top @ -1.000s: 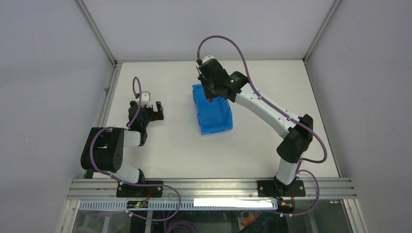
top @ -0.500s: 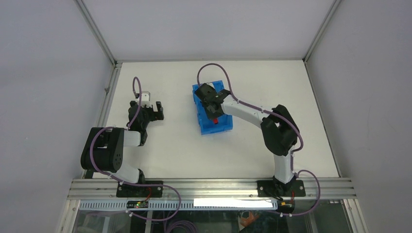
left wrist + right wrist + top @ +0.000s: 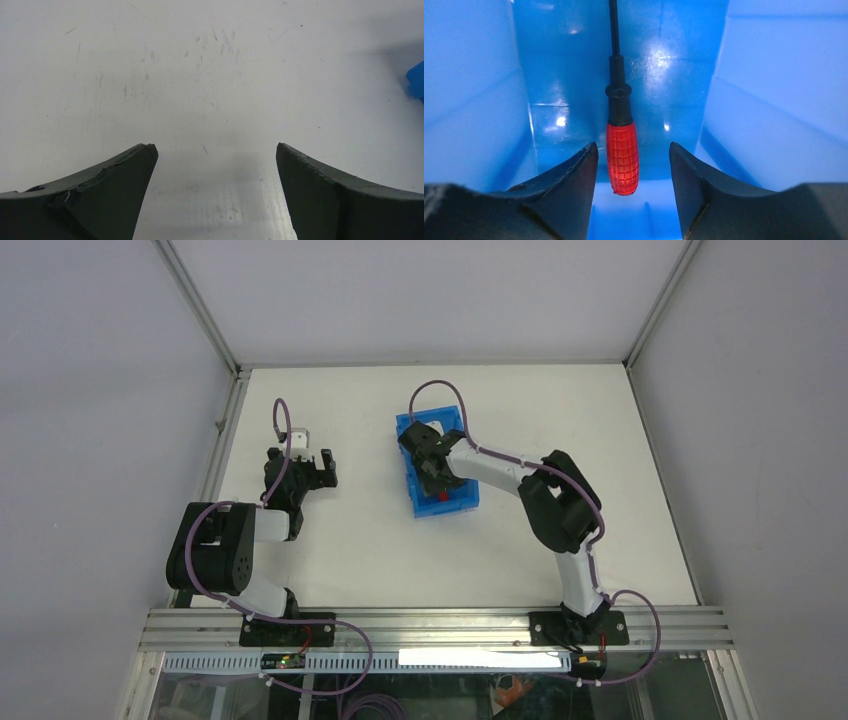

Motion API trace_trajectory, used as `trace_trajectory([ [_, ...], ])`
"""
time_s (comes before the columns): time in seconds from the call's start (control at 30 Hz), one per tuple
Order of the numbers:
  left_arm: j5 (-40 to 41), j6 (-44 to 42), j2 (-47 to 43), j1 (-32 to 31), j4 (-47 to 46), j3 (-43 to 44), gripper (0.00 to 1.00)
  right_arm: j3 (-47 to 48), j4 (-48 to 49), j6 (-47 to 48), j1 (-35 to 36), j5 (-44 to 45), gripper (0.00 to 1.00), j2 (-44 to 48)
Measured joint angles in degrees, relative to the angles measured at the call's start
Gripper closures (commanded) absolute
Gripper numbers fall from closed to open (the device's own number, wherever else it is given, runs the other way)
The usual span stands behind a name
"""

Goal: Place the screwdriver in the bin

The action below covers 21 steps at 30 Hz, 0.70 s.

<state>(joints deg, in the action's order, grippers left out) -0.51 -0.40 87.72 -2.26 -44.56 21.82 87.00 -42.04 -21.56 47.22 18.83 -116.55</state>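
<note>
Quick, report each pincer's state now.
Left pincer: open, holding nothing.
Right pincer: open, not gripping; the screwdriver sits loose between its jaws, inside the bin.

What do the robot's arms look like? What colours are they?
The left arm and right arm are white tubes with chunky black joints. A purple cable loops along each. Their fingers are curved, dark grey, and scuffed.
</note>
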Motion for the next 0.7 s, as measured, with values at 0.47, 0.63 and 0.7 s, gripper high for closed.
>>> trace_trajectory([
  [0.47, 0.0, 0.0, 0.0, 0.0, 0.0, 0.0, 0.01, 11.3, -2.7, 6.0, -4.0, 3.0, 0.01, 16.1],
  [0.63, 0.0, 0.0, 0.0, 0.0, 0.0, 0.0, 0.01, 5.9, -2.4, 6.5, -13.1, 2.4, 0.01, 22.9],
  [0.7, 0.0, 0.0, 0.0, 0.0, 0.0, 0.0, 0.01, 2.4, -2.4, 6.5, -17.6, 1.4, 0.01, 25.2],
])
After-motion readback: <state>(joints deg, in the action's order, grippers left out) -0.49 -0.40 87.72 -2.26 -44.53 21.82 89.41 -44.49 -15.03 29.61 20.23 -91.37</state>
